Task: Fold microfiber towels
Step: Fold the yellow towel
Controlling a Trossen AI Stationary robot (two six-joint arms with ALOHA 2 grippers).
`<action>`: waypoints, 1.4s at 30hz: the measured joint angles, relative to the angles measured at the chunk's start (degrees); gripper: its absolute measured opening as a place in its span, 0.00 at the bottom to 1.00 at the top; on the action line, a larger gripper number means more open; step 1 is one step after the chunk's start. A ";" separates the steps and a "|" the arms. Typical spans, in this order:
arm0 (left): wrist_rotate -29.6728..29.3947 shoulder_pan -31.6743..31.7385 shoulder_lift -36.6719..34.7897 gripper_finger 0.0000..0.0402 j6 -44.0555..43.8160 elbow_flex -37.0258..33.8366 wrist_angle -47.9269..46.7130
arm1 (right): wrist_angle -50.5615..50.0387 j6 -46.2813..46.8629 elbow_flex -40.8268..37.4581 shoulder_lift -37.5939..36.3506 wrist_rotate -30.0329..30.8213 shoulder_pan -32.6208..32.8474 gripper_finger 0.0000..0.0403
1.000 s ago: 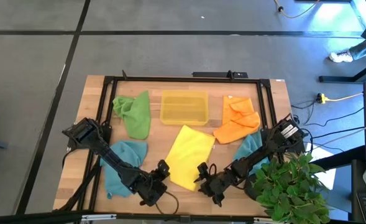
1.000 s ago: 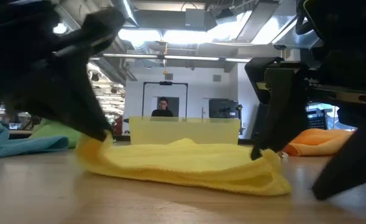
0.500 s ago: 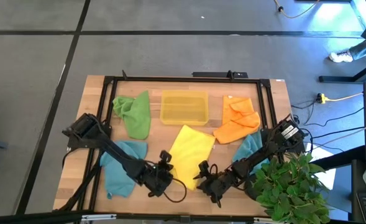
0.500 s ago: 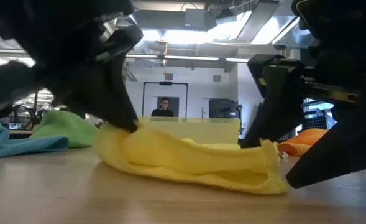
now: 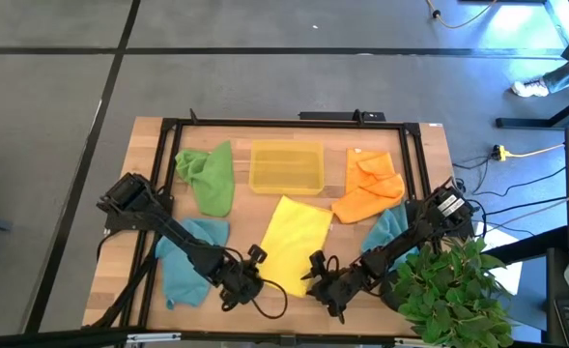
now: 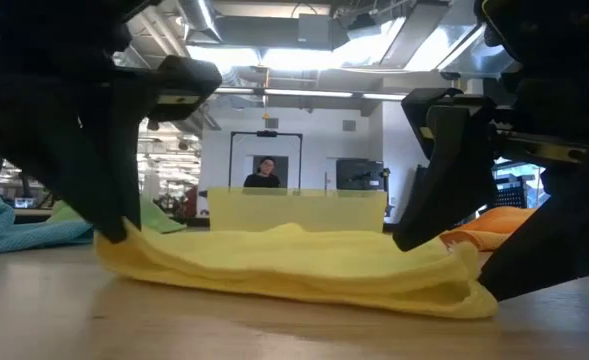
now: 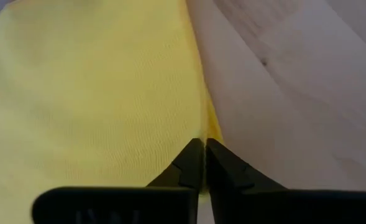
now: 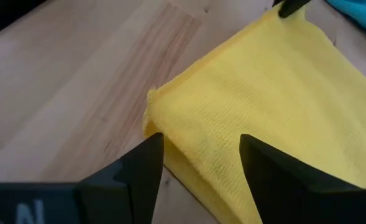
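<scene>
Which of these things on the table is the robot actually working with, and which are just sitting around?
For the job:
yellow towel

Just lying about:
green towel
orange towel
teal towel on the left
teal towel on the right
yellow plastic tray
potted plant

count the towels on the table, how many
5. Green towel at the far left, orange towel at the far right, yellow towel in the middle, one teal towel under the left arm, another teal towel partly hidden under the right arm.
</scene>
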 joint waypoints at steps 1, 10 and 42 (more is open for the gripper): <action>0.00 -0.28 0.00 0.07 0.33 0.00 -0.13 | 0.00 -0.02 0.00 0.00 0.00 -0.02 0.53; -4.40 -2.49 -0.70 0.25 1.47 0.00 -8.12 | -0.11 -0.02 0.00 -0.09 -0.01 -0.02 0.53; -21.49 -6.65 3.87 0.31 19.75 -1.38 -7.40 | -0.63 1.38 0.00 -0.11 0.35 -0.09 0.53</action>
